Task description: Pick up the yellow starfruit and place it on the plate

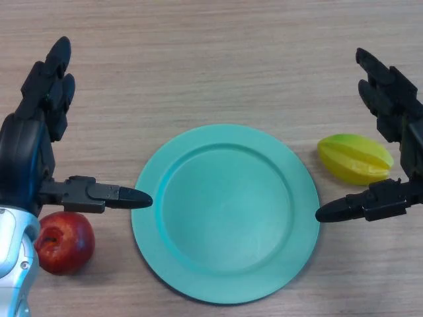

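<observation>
A yellow starfruit (355, 158) lies on the wooden table, just right of a teal plate (225, 277). The plate holds nothing. My right hand (403, 132) is open at the right edge, its fingers stretched up beyond the starfruit and its thumb (350, 207) pointing left below the fruit, not touching it. My left hand (30, 145) is open at the left edge, its thumb (106, 195) pointing toward the plate's left rim.
A red apple (64, 242) lies on the table at the lower left, just below my left thumb and beside my left forearm. The wooden table (211, 59) stretches beyond the plate.
</observation>
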Motion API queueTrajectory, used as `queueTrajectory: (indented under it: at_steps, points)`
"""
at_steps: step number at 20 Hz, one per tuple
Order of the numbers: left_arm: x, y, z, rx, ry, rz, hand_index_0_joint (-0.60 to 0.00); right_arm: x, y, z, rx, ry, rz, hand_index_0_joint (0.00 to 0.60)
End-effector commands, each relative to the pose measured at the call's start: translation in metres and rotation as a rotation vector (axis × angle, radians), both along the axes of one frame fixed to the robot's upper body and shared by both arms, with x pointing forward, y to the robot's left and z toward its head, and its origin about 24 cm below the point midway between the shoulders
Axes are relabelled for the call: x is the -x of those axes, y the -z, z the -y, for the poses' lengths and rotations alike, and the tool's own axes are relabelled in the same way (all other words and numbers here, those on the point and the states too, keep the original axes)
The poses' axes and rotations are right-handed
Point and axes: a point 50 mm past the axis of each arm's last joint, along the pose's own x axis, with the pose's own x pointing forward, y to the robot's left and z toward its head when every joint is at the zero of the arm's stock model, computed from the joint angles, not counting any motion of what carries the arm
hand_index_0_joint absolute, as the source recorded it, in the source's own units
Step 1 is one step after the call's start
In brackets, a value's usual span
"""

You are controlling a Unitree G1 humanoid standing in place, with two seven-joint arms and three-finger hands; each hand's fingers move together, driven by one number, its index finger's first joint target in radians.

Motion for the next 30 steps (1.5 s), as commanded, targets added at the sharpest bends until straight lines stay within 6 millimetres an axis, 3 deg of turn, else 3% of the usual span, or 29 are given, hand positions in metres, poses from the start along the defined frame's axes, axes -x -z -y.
queueTrajectory:
  at_steps: [1, 9, 18, 30]
  points:
    - [0.006, -0.033, -0.002, -0.037, -0.026, 0.220, 0.000, 0.011, -0.038, 0.006, 0.016, -0.006, 0.248, 0.000]
    - [0.007, -0.032, -0.004, -0.032, -0.025, 0.213, 0.000, 0.009, -0.037, 0.010, 0.028, 0.020, 0.248, 0.000]
    - [0.003, -0.029, -0.004, -0.050, -0.022, 0.194, 0.000, -0.042, -0.026, 0.023, 0.268, 0.122, 0.315, 0.000]
    - [0.001, -0.029, -0.008, -0.030, -0.038, 0.203, 0.000, -0.092, 0.021, 0.042, 0.361, 0.193, 0.137, 0.000]
